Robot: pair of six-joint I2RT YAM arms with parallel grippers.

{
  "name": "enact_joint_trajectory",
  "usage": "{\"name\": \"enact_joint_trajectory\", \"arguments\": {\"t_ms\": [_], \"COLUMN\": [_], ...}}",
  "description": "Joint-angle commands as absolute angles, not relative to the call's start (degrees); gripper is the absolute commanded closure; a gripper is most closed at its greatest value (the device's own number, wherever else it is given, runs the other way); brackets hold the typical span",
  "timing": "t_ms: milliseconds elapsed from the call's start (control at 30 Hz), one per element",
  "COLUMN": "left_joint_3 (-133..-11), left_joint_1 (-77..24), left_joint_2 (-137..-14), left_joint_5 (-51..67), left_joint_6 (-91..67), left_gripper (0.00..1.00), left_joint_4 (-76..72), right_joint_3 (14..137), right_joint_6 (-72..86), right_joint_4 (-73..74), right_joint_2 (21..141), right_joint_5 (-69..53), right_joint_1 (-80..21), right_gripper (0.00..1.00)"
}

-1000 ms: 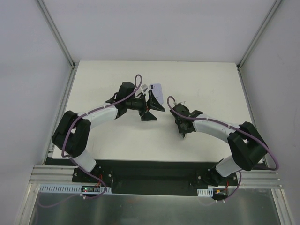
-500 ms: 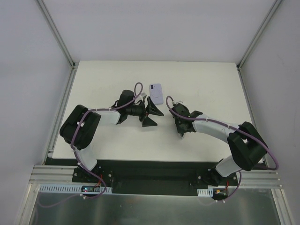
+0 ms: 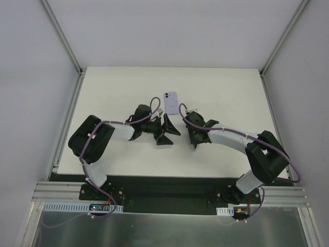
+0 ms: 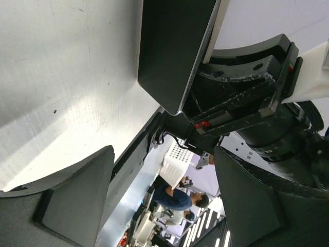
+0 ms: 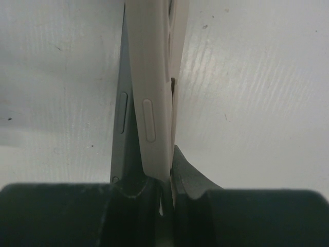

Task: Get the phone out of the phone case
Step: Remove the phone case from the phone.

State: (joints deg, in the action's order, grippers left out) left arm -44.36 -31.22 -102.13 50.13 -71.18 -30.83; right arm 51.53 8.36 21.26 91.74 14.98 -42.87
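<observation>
A cased phone (image 4: 172, 51) is held tilted above the middle of the white table (image 3: 231, 92), toward the near edge. Its dark screen faces the left gripper (image 3: 165, 132), and a separate lavender phone lies flat on the table. The right gripper (image 5: 163, 180) is clamped on the case's pale side wall, just below a moulded button cover. The left gripper's jaws stand apart with nothing between them, close to the phone but not touching it. In the right wrist view a darker strip runs beside the pale wall; whether that is the phone's own edge or a shadow cannot be told.

The phone looks like a stiff, smooth slab with a glass face, likely slippery and unforgiving of a drop. The case looks thin and pliable and probably hugs the corners tightly. The safest hold would seem to be across the phone's long edges or flat faces, while the case's lip is peeled back from one corner. A pinch on the soft wall alone may let the load sag or twist.
</observation>
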Motion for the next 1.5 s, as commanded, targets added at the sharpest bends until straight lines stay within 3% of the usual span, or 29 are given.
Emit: {"name": "enact_joint_trajectory", "arguments": {"t_ms": [0, 333, 733, 900, 1167, 1467], "left_joint_3": [-45.4, -46.9, -50.8, -49.1, -48.4, -47.9], "left_joint_1": [-31.6, -33.0, -33.6, -33.4, -31.7, -31.5], "left_joint_2": [-101.6, -101.0, -97.6, -95.5, -89.8, -83.9], "left_joint_5": [47.4, 45.4, 38.6, 38.0, 36.0, 36.2], "left_joint_6": [-68.6, -66.6, -54.4, -53.6, -50.3, -50.3], "left_gripper": [0.24, 0.24, 0.26, 0.24, 0.2, 0.19], "left_joint_4": [-31.8, -28.8, -12.3, -11.8, -6.9, -6.7], "right_joint_3": [46.7, 48.2, 48.7, 47.6, 47.5, 44.4], "right_joint_6": [23.6, 23.5, 23.8, 24.3, 19.6, 13.0], "right_joint_4": [-7.8, -5.7, -4.8, -4.5, 15.3, 20.6], "right_joint_2": [100.9, 99.3, 99.1, 97.3, 88.4, 80.9], "right_joint_5": [-26.8, -32.4, -32.2, -30.9, -8.7, -7.3], "right_joint_1": [-48.7, -48.7, -48.6, -48.0, -44.7, -28.6], "right_gripper": [0.99, 0.99, 0.99, 0.99, 0.99, 0.99]}}
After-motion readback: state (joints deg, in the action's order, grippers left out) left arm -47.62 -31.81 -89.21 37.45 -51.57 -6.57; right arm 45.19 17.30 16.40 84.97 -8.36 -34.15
